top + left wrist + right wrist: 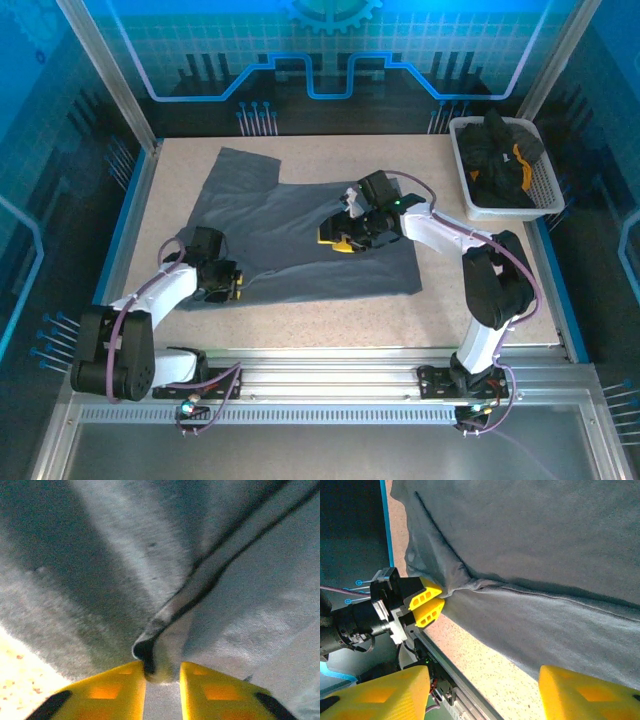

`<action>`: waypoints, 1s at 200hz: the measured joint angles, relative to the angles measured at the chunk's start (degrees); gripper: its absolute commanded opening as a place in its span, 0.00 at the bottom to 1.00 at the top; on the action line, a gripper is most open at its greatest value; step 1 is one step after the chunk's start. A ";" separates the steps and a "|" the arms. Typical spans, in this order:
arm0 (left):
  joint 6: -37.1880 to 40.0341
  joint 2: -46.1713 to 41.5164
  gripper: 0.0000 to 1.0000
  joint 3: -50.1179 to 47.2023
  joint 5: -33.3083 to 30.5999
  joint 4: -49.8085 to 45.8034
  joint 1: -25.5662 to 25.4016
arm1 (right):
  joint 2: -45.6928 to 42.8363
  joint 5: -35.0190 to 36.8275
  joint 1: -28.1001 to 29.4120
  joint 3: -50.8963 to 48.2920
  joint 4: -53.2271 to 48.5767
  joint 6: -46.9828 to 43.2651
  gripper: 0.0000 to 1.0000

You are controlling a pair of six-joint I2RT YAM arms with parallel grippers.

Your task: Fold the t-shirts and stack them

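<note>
One pale speckled surface (480, 300) carries everything, and most of its middle is covered by a slate-grey t-shirt (270, 215), spread nearly flat with one sleeve reaching to the far left. Well off that shirt's far right side stands a white mesh basket (548, 205), close against the surface's right edge. Inside it lie crumpled black t-shirts (490, 150), one showing an orange-yellow patch (517, 157). Over the grey shirt's middle, toward its right half, hangs the right hand (343, 236). Its wrist view shows the two yellow fingers (580, 692) set wide apart with nothing between them and grey cloth beneath. At the grey shirt's near left edge sits the left hand (232, 285), its fingers closed on a pinched ridge of the grey cloth. The cloth puckers there into creases that run away from the grip across the shirt.
</note>
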 measured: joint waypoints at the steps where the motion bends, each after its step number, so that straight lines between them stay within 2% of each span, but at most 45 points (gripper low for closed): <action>1: 0.46 0.02 0.11 0.00 -0.04 0.02 0.00 | 0.00 0.00 0.00 0.00 0.00 -0.02 0.60; 13: 0.46 0.57 0.00 0.00 -0.70 0.94 -0.02 | 0.00 -0.02 0.00 -0.04 0.00 0.00 0.60; 61: 4.48 3.13 0.00 2.91 -1.66 2.34 -0.09 | -0.68 0.02 -0.68 -1.51 -0.28 0.02 0.60; 98: 11.76 8.41 0.00 13.20 -2.21 0.35 -1.09 | -2.58 0.00 -1.90 -3.32 -0.42 0.61 0.60; 147: 23.89 21.64 0.00 28.81 -2.78 -5.49 -3.85 | -3.32 -0.02 -3.02 -3.78 -0.42 0.87 0.60; 200: 33.92 30.18 0.00 37.88 -3.82 -12.63 -7.08 | -3.34 0.00 -3.13 -3.82 -0.44 1.03 0.60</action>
